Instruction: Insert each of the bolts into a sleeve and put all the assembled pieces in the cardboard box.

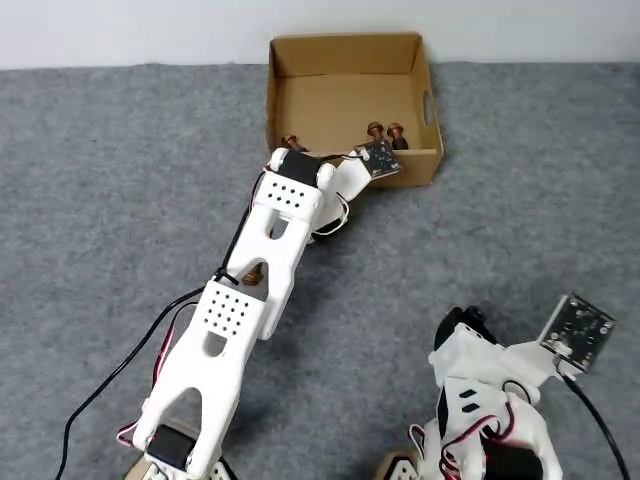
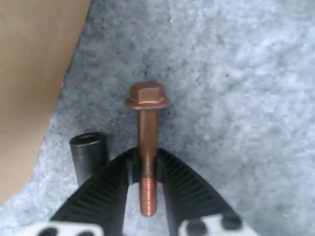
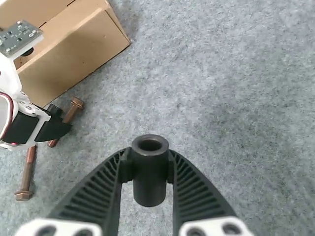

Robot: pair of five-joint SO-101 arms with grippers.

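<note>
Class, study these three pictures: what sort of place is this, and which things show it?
Probably a robotics test bench: a grey carpet-like mat is the work surface, the left gripper holds a copper bolt, the right gripper a dark sleeve, and a cardboard box stands on the mat.

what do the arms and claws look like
Both are white plastic shells. The left arm has panels of small round holes and oval cut-outs; a black cable runs beside it. The right arm carries red and white wires. The left claw and right claw have black ribbed fingers. A small circuit board sits by each wrist.
</note>
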